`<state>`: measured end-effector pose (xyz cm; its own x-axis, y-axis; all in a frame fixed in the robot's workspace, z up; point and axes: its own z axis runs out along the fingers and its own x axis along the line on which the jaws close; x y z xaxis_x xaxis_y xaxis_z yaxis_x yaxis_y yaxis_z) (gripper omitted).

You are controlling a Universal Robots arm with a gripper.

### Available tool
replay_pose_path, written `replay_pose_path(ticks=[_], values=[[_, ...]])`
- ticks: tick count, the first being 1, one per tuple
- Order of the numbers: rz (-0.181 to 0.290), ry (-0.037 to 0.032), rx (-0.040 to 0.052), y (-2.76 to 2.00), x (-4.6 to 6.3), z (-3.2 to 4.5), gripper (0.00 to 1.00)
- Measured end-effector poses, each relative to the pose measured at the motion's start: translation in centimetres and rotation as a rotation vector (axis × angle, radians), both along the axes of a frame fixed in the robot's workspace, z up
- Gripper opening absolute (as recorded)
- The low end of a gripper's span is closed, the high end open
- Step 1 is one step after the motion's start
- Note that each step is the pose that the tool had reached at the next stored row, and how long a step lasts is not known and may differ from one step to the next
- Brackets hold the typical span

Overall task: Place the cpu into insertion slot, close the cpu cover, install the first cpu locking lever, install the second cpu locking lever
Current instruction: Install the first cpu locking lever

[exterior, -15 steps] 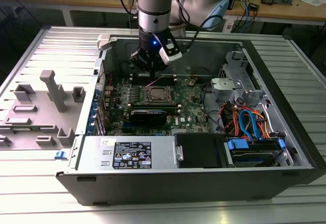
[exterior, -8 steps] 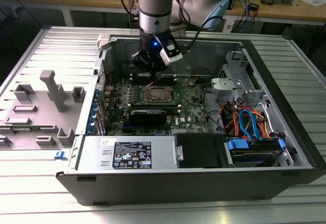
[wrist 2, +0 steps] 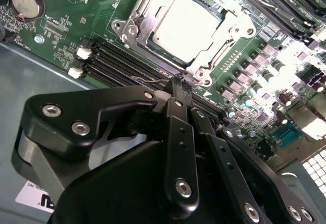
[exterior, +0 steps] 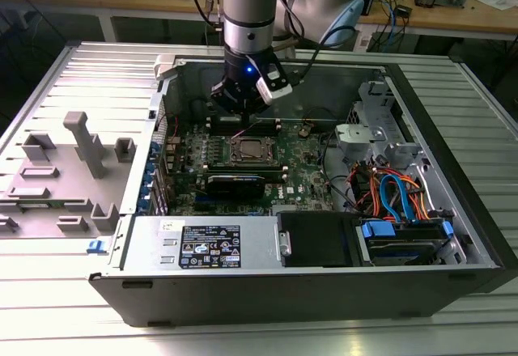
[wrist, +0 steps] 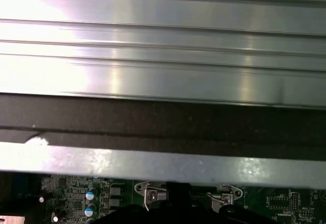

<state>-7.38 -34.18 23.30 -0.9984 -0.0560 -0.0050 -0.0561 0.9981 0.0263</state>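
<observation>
Green motherboard [wrist 2: 71, 30]; claw [wrist 2: 175, 84] (seemingly shut)

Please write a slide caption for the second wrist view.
Closed tool above the motherboard, beside the cpu seated under the cpu cover.

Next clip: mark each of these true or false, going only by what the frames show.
1. The cpu lies in the insertion slot on the green motherboard. True.
2. The claw carries the cpu above the case. False: the chip sits in the socket, apart from the claw.
3. The cpu cover frames the chip, whose silver top shows through its window. True.
4. In the exterior view the arm stands over the grey fixture plate outside the case. False: it reaches down into the open case, just behind the socket.
5. The claw's tips are near the black memory slots beside the socket. True.
</observation>
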Motion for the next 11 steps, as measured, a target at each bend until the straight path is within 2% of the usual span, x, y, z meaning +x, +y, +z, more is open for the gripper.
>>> replay_pose_path(ticks=[11], values=[[0.0, 0.0002, -0.0003, 0.26, 0.7, -0.42, 0.11]])
